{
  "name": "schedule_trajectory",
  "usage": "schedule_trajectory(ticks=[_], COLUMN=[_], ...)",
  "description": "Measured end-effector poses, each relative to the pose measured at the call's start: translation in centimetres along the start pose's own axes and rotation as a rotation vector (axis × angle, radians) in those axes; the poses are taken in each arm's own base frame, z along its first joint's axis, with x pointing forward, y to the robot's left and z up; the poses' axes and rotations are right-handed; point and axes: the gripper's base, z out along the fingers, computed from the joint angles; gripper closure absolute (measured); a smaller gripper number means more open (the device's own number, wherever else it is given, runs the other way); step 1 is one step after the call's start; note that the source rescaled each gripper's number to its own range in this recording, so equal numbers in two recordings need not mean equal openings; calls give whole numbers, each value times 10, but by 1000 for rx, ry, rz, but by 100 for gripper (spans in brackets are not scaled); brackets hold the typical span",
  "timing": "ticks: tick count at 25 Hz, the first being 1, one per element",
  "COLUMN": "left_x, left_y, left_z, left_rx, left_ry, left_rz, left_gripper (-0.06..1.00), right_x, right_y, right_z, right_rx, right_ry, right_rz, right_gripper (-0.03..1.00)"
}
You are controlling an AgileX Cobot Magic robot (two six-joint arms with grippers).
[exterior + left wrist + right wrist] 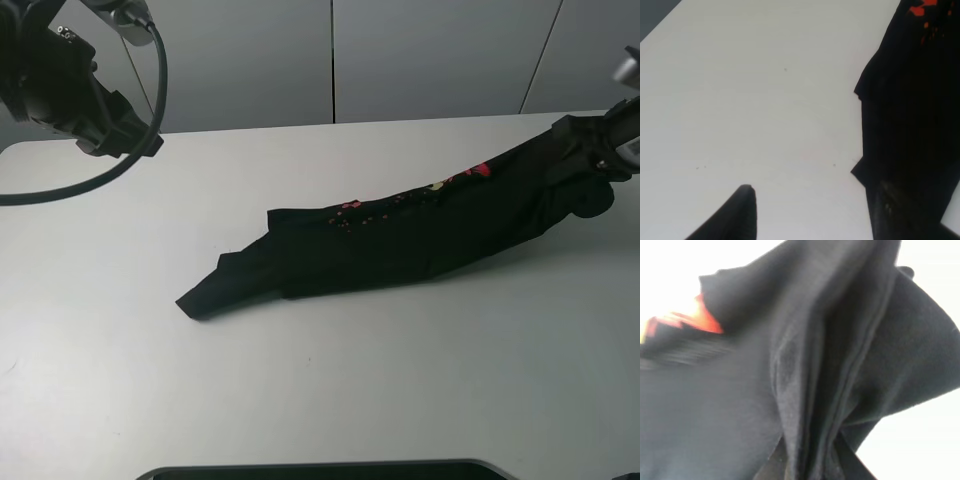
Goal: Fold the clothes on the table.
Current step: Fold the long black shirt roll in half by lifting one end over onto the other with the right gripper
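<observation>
Left gripper (815,215): the jaws are wide apart with nothing between them. It hangs over bare table just beside the shirt's edge. The overhead view shows its arm raised at the far left, probably parked clear so the cloth can be folded without snagging.
Table (120,380): white and smooth, it carries the lower part of the shirt.
T-shirt (400,240): black and gathered into a long narrow band. It runs diagonally from left of the table's middle up toward the far right. The left end lies crumpled on the table, and the right end is lifted off it.
Print (475,172): red and yellow marks show on the upper face toward the right, so the chest side faces up there.
Right gripper (598,150): closed on a bunch of the shirt's right end. In the wrist view the folds converge into the jaws. I judge the raised hold is meant to fold the right end leftward over the rest.
Progress: no neat fold yet, and the shirt's right end is being brought over to make one.
</observation>
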Motion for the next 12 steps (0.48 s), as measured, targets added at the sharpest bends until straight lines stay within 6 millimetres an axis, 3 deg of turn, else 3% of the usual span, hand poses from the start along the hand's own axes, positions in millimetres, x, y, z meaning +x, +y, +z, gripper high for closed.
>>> schedule_trajectory(ticks=[2, 5, 8, 12], left_x=[0, 0, -1, -2], left_y=[0, -1, -1, -2], left_z=[0, 0, 0, 0], left_rx=[2, 6, 10, 23], left_ry=[-2, -5, -8, -18], left_rz=[-4, -10, -18, -40], left_gripper=[27, 27, 28, 28], right_x=[-1, 2, 7, 20], right_y=[23, 60, 94, 145], right_z=[-27, -43, -32, 6], right_rx=[-51, -130, -193, -237], right_ry=[-56, -89, -40, 37], right_rz=[-26, -85, -141, -225], right_gripper=[87, 87, 87, 87])
